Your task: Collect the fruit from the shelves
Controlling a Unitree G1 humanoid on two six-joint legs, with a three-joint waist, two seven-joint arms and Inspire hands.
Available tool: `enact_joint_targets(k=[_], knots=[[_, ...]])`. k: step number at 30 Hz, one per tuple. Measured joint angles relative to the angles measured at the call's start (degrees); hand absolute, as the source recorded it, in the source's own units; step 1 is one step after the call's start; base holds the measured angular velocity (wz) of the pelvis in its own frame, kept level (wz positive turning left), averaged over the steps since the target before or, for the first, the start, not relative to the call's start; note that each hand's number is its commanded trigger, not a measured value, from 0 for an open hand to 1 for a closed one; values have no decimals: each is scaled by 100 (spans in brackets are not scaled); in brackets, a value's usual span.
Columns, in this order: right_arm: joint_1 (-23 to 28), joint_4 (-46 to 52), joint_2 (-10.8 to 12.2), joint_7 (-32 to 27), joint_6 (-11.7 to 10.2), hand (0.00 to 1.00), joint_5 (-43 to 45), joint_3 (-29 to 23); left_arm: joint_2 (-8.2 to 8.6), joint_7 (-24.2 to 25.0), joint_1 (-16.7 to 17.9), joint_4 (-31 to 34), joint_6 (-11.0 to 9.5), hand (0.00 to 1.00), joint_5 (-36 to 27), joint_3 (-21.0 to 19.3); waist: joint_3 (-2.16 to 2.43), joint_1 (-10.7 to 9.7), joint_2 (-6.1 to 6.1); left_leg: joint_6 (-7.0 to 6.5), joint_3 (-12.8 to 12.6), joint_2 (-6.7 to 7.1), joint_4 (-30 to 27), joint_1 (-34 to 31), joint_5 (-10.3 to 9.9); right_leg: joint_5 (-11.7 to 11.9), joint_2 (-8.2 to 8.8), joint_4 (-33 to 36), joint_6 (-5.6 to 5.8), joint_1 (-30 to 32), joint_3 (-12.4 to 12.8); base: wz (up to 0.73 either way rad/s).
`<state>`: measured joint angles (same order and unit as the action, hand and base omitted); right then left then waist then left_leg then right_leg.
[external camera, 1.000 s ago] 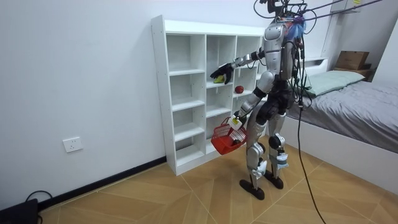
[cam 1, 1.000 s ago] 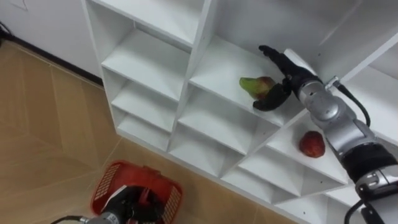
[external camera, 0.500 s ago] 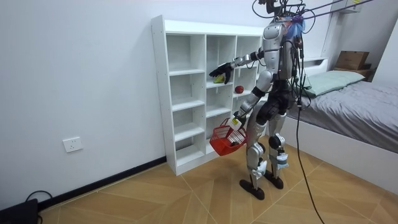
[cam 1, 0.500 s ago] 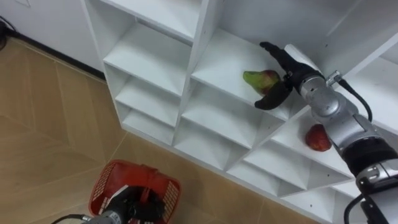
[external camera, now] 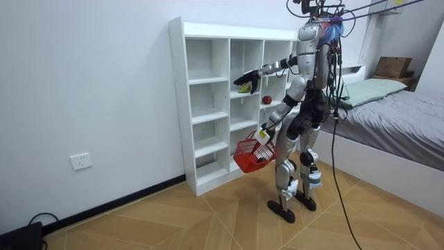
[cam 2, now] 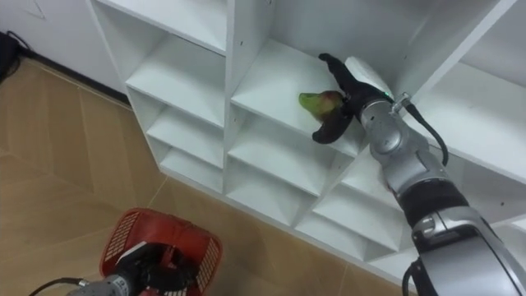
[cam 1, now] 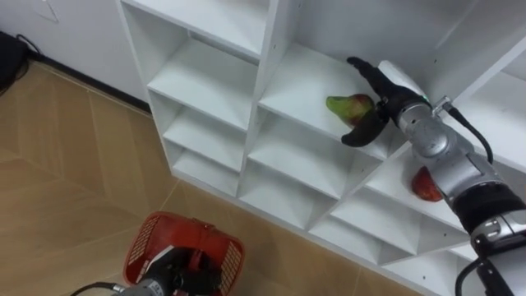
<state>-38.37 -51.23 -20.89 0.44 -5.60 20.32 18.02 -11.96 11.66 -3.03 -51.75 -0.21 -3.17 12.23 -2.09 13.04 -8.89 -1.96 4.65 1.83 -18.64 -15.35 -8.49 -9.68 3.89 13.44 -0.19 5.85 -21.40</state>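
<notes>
I am standing close in front of a tall white shelf unit of open square compartments [cam 1: 205, 74] that is rising from a pale wooden floor [cam 1: 66, 164]. Low on my left I am carrying a red plastic mesh basket [cam 1: 193, 224], my left hand [cam 1: 177, 275] clenching its handle. I am reaching my right hand [cam 1: 378, 105] into a middle compartment, its dark fingers going over the far side of a green-and-red fruit shaped like a mango [cam 1: 347, 105] and its thumb curling under the near side, but I am not yet grasping the fruit while it is sitting on the shelf board. A second, round red fruit [cam 1: 426, 185] is lying in the compartment below and to the right, partly hidden behind my forearm. I am judging that a shallow hold would be risky: lifting quickly could be letting the fruit slip and roll off the board's edge onto the floor, wide of the basket.
</notes>
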Motion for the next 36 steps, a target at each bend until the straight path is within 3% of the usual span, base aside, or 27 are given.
enact_joint_targets(k=[17,28,29,31,36], knots=[[8,-35,0,590,108,0,-28,-14,7,0,2,-13,17,100,48,-14,-2,-2,-20,-11,-12,8,6,-5,25,5,13,41,-7,16,9,0],[7,-35,0,673,154,0,-12,-19,4,0,1,-13,18,100,48,-23,-8,-1,-56,-11,-13,8,3,-7,25,6,13,45,-7,16,24,0],[7,-35,0,677,154,38,-4,-22,4,0,1,-13,18,100,48,-28,-8,0,-56,-11,-17,9,3,-7,25,6,13,47,-7,17,28,0],[7,-35,0,679,154,99,-4,-23,3,1,2,-14,18,100,48,-30,-8,0,-56,-11,-32,9,3,-7,25,6,13,48,-7,17,31,0],[6,-35,0,692,158,100,-3,-26,6,3,2,-14,19,100,48,-29,-10,-3,-58,-11,-31,8,-4,-10,25,6,12,48,-7,17,33,0]])
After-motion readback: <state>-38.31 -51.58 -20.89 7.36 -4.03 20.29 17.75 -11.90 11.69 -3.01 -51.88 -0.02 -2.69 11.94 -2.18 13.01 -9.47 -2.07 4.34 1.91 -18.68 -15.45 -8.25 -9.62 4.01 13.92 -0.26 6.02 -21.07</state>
